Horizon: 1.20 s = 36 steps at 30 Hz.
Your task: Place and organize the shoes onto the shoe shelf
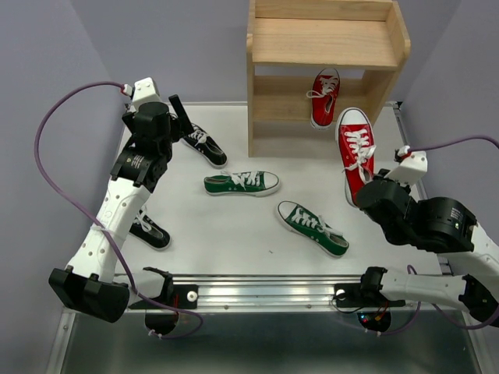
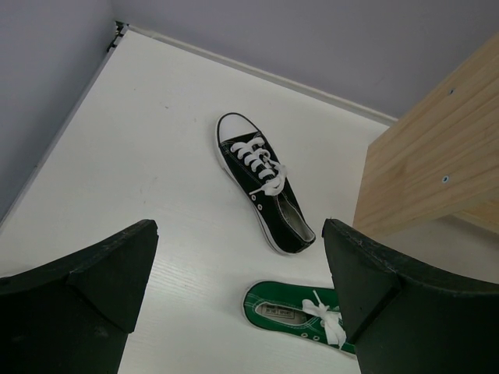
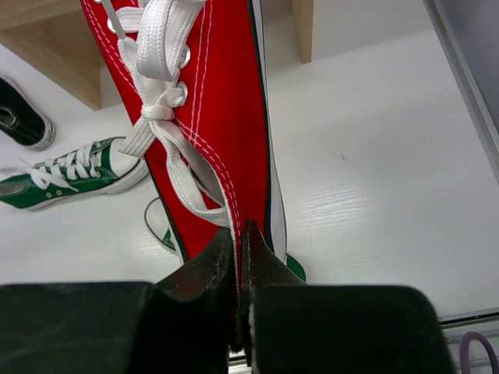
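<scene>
My right gripper (image 1: pixel 368 190) (image 3: pixel 239 234) is shut on the heel edge of a red shoe (image 1: pixel 355 148) (image 3: pixel 210 117) and holds it off the table, toe toward the shoe shelf (image 1: pixel 327 47). The other red shoe (image 1: pixel 324 96) lies on the shelf's lower tier. Two green shoes (image 1: pixel 242 182) (image 1: pixel 312 227) lie mid-table. One black shoe (image 1: pixel 204 145) (image 2: pixel 265 183) lies left of the shelf; another (image 1: pixel 150 231) lies partly under the left arm. My left gripper (image 1: pixel 178 117) (image 2: pixel 242 296) is open and empty, above the table near the black shoe and a green heel (image 2: pixel 292 312).
The shelf's side panel (image 2: pixel 429 156) stands close on the right in the left wrist view. Purple walls close in the table on three sides. A metal rail (image 1: pixel 265 292) runs along the near edge, with cables trailing from both arms.
</scene>
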{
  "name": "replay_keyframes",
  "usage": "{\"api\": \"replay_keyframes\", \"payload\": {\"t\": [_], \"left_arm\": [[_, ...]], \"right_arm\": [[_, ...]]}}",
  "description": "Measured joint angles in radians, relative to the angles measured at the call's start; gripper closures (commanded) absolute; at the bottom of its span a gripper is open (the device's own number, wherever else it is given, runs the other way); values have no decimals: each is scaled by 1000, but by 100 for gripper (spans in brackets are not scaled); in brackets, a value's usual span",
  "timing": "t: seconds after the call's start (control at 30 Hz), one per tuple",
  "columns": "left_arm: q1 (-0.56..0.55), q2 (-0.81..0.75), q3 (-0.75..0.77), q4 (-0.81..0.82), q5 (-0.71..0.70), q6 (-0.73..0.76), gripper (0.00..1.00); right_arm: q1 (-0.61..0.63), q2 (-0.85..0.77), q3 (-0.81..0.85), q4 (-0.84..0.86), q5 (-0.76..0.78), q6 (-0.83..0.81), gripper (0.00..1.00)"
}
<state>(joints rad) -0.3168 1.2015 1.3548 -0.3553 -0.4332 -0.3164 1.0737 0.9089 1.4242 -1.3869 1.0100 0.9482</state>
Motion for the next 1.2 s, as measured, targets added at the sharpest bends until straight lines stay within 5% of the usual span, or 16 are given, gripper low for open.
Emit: {"api": "replay_keyframes", "payload": {"t": [0.57,1.2], "left_arm": [[0,1,0,0,12,0,1],[0,12,0,0,19,1,1]], "right_arm": [[-3,174,61,-6,180,18,99],[-127,235,-32,192,133,-108,99]]}}
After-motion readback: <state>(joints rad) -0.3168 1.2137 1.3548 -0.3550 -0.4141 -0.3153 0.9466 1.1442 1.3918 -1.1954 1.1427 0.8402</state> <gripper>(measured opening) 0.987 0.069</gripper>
